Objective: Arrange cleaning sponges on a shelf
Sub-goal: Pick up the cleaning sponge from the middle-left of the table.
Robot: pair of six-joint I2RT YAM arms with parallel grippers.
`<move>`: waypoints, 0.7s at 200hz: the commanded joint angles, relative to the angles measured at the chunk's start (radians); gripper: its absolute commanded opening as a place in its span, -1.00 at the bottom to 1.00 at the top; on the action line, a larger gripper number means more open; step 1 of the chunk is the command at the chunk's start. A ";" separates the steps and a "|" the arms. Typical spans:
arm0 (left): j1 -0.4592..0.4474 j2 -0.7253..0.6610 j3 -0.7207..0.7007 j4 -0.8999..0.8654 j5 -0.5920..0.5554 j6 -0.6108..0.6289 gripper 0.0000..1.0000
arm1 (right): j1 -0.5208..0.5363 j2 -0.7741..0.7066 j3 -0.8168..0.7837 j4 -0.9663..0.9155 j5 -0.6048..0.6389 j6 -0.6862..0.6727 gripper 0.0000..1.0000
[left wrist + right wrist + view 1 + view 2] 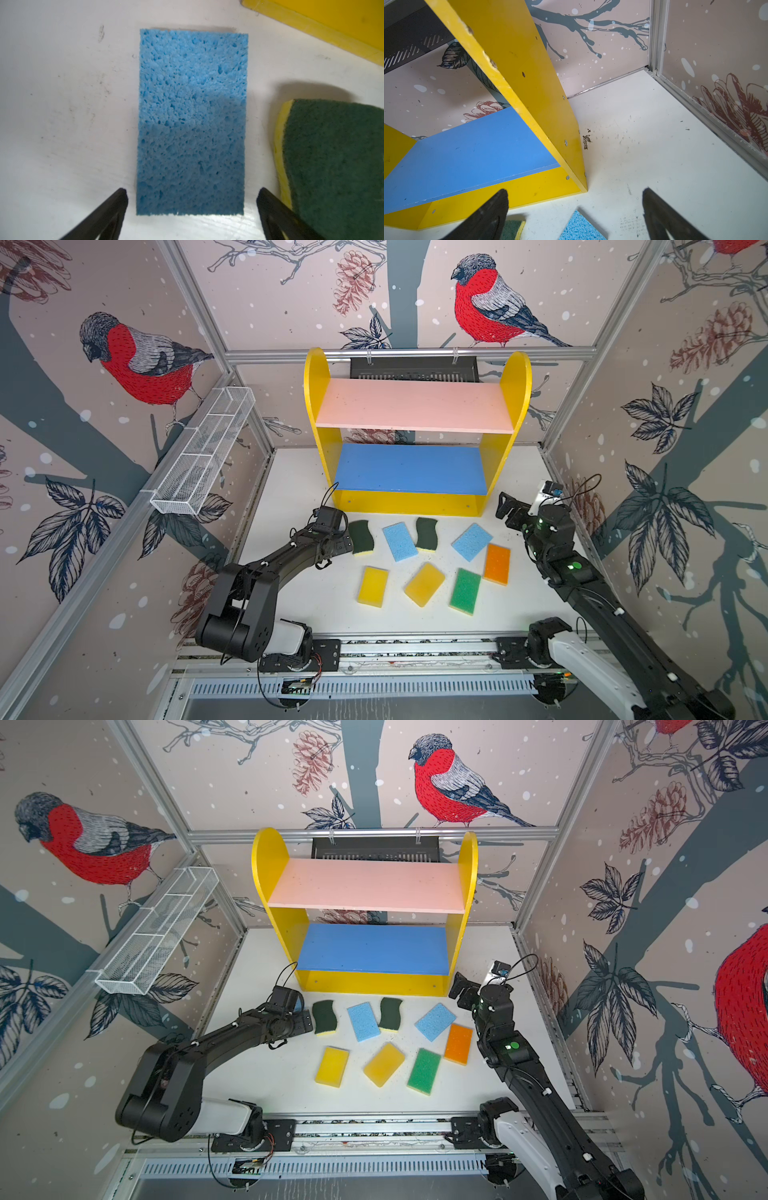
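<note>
Closest to me, my left arm [286, 556] folds at the elbow and runs low over the white table [291, 605] toward the middle, wrist tipped down. The left gripper [191, 191] hangs above a light blue sponge [192, 120]. Its fingers are spread wide past both long edges at one short end. A sliver of table shows between each tip and the foam, so nothing is clamped.

My right arm [582, 585] stretches up the right side, nearly straight. The right gripper [504, 506] sits near the front right corner of the shelf [411, 502], aimed at its side panel, fingers wide apart and holding nothing.

Between the arms the sponges lie flat on the table. The nearer row has a yellow sponge [372, 586], a second yellow sponge [424, 584], a green sponge [465, 591] and an orange sponge [497, 563].

The farther row starts with a dark-green sponge [361, 537] just beside my left wrist. Next come a blue sponge [399, 541], a second dark-green sponge [427, 534] just beside it, and another blue sponge [471, 542] near the orange one.

Beyond them the shelf stands upright, with its blue middle board [411, 468] and pink top board [415, 406] facing me. A white wire basket [203, 452] hangs on the left wall.
</note>
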 commanded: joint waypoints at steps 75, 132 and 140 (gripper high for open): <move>0.000 0.139 0.081 -0.069 -0.031 0.005 0.92 | -0.015 0.023 0.012 0.001 -0.011 0.009 1.00; -0.001 0.181 0.072 -0.050 0.015 0.012 0.70 | -0.023 0.035 0.010 0.001 -0.015 0.019 1.00; 0.000 0.174 0.067 -0.050 0.014 0.011 0.68 | -0.025 0.037 0.009 0.000 -0.017 0.018 1.00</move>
